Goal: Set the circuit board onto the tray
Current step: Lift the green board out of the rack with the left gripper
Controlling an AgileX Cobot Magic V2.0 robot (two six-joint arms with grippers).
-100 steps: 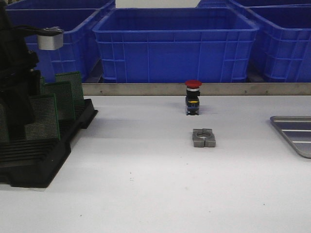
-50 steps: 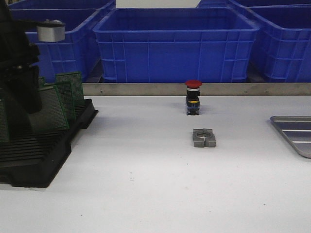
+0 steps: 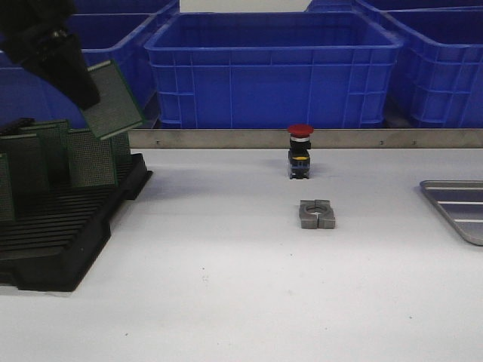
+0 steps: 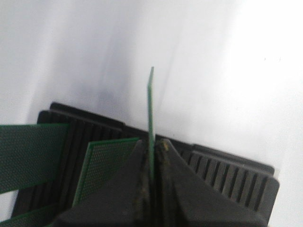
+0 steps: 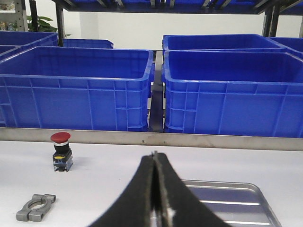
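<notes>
My left gripper (image 3: 81, 92) is shut on a green circuit board (image 3: 113, 99) and holds it tilted in the air above the black slotted rack (image 3: 60, 241). In the left wrist view the board (image 4: 150, 109) shows edge-on, pinched between the fingers (image 4: 137, 165), with the rack (image 4: 227, 175) below. Several more green boards (image 3: 90, 158) stand in the rack. The silver-grey tray (image 3: 458, 205) lies at the table's right edge; it also shows in the right wrist view (image 5: 236, 201). My right gripper (image 5: 155, 158) is shut and empty, just before the tray.
A red-capped push button (image 3: 299, 151) stands mid-table at the back, with a grey metal clamp (image 3: 316, 214) in front of it. Big blue crates (image 3: 272, 68) line the back behind a metal rail (image 3: 302, 138).
My left gripper has risen out of the rack with one circuit board, lifting it up and slightly right. The other boards stay in their slots. Nothing else moved.
</notes>
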